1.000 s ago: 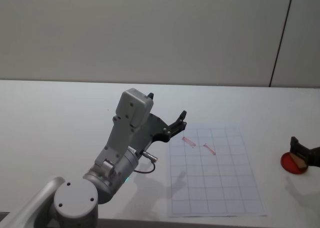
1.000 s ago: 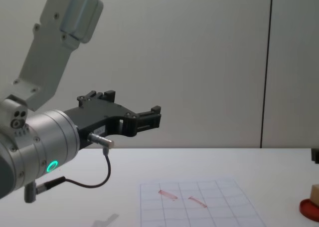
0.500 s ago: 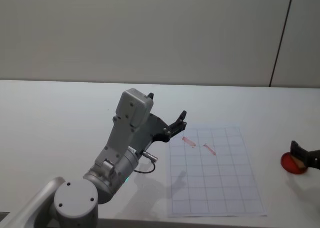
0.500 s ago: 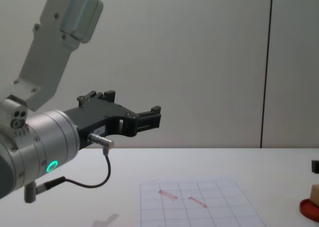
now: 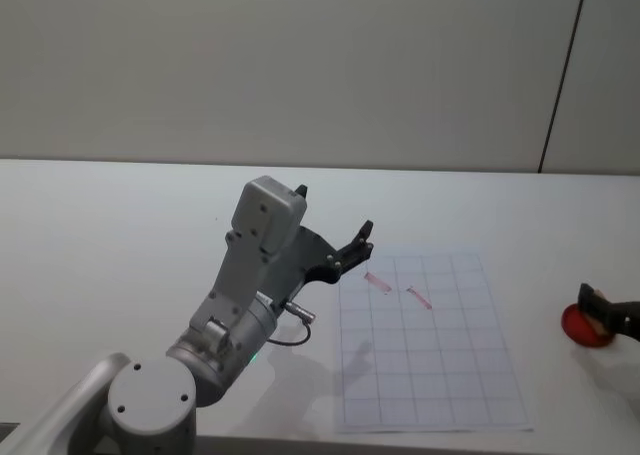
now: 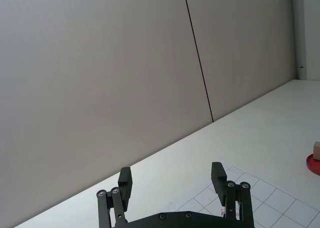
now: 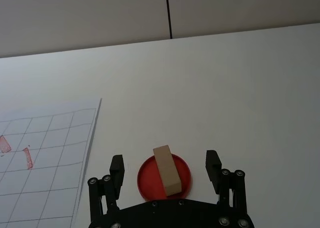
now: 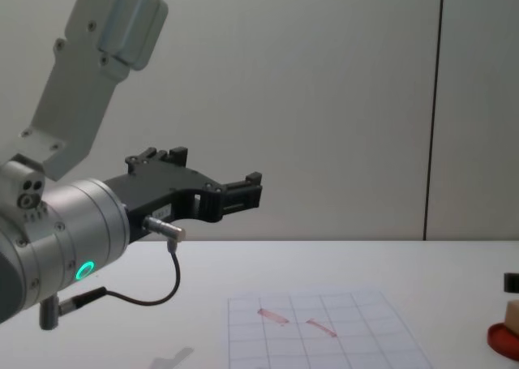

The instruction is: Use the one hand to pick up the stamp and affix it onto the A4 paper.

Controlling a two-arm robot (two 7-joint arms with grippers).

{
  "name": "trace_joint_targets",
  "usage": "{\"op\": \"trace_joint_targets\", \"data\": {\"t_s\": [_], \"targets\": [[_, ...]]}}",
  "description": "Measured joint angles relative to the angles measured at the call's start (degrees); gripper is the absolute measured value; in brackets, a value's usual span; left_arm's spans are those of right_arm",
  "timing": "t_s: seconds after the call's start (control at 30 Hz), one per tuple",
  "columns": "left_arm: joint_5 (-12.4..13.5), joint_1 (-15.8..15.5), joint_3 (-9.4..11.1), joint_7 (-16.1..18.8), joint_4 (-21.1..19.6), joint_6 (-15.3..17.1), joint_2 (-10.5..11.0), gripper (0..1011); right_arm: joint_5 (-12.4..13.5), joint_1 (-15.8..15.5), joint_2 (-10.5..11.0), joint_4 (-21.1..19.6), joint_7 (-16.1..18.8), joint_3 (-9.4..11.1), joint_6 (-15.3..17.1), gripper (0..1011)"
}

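Since a second ago I see my right gripper (image 7: 165,160) has sunk lower: in the chest view its black tip at the right edge now hangs just above the stamp (image 7: 166,170), where before it sat clearly higher. In the head view it has also dropped and shows about as much of itself at the right edge as before. The left gripper (image 6: 171,174) has not moved at all; it stays raised over the table (image 7: 235,82), left of the paper (image 7: 45,153), its fingers spread apart and holding nothing.

The round red ink pad (image 7: 147,180) lies on the table just off the paper's right edge. The stamp rests on it, a tan wooden block lying lengthwise across the pad and running past the far rim a little.

In the right wrist view the right gripper is spread wide. Its two black fingers (image 7: 116,164) stand on either side of the stamp with a clear gap on each side. They touch neither the block nor the pad, and grip nothing.

The paper lies flat and carries two slanted red marks (image 5: 378,282) in its upper squares, well apart from the pad.
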Motion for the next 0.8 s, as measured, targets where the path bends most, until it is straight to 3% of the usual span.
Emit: {"op": "trace_joint_targets", "data": {"t_s": [0.8], "targets": [[0.0, 0.0, 0.0, 0.0, 0.0, 0.0, 0.0, 1002, -0.9, 4.7, -2.7, 7.9, 0.2, -0.9, 1.3, 1001]]}}
